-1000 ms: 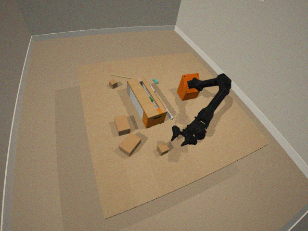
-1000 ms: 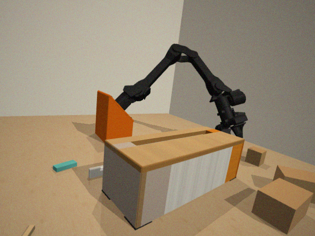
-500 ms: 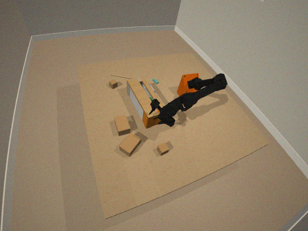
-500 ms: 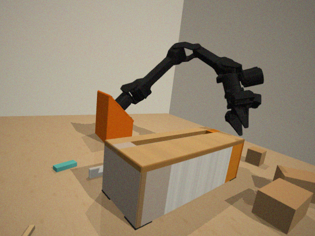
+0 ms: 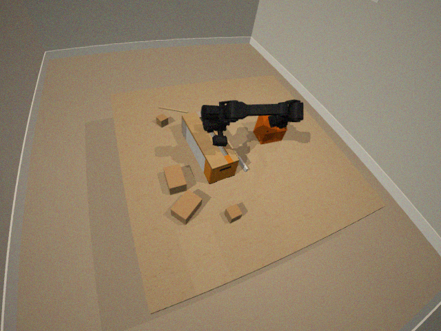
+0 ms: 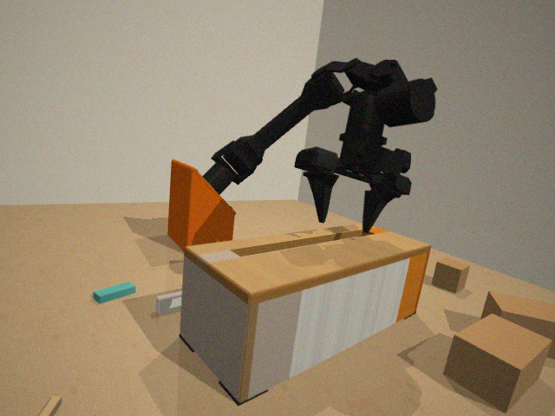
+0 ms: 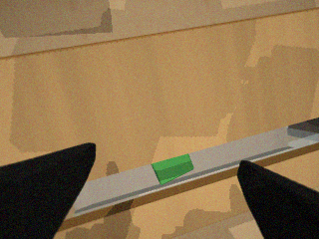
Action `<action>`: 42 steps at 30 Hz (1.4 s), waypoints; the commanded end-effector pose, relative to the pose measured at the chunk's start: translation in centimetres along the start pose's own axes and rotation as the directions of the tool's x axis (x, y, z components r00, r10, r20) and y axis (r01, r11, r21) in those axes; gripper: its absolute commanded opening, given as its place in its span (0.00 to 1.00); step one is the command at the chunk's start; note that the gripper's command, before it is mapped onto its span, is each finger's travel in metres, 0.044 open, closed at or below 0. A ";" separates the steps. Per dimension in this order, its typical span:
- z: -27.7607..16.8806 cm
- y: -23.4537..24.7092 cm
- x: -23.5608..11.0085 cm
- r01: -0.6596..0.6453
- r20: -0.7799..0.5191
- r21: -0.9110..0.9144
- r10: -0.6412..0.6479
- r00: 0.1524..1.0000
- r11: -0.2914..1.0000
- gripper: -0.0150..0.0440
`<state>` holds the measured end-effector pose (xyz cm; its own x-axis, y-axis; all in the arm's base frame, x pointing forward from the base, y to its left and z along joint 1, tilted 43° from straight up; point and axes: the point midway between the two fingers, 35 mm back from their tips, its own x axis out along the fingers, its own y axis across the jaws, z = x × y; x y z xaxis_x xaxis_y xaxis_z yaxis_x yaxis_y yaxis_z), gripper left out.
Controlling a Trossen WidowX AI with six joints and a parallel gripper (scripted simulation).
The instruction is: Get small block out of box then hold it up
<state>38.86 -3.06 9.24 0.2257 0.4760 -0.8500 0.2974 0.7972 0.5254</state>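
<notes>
A small green block (image 7: 172, 168) lies on the grey shelf (image 7: 115, 184), seen through the long slot in the top of the box (image 5: 195, 133) (image 6: 269, 275) (image 7: 125, 100). The top and exterior views do not show the block. The box stands upright, with an orange end and a grey end, and a pale streaky front panel (image 6: 349, 295). My gripper (image 6: 344, 226) (image 7: 167, 159) is open and empty, pointing down above the slot. In the wrist view the block shows between the two fingertips, lower than them.
Brown blocks (image 5: 175, 178) (image 5: 187, 206) (image 6: 497, 358) stand before the box, smaller ones (image 5: 233, 212) (image 5: 162, 120) off its ends. A pale bar (image 5: 245, 167) (image 6: 168, 302) lies behind it. A teal bar (image 6: 114, 292) and a thin stick (image 5: 173, 109) lie on the table. The orange arm mount (image 5: 269, 133) stands behind.
</notes>
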 end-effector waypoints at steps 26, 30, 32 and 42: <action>-4.1 -7.8 2.0 0.122 -0.271 0.939 0.474 0.838 0.321 0.93; -4.2 -7.7 2.7 0.121 -0.271 0.939 0.474 0.838 0.321 0.93; -4.3 -7.7 3.0 0.121 -0.270 0.939 0.474 0.838 0.321 0.93; -4.7 -7.5 4.6 0.121 -0.270 0.939 0.474 0.838 0.321 0.93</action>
<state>33.38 -5.50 1.72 0.0817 0.8739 -0.4792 0.9933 -0.0319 0.1112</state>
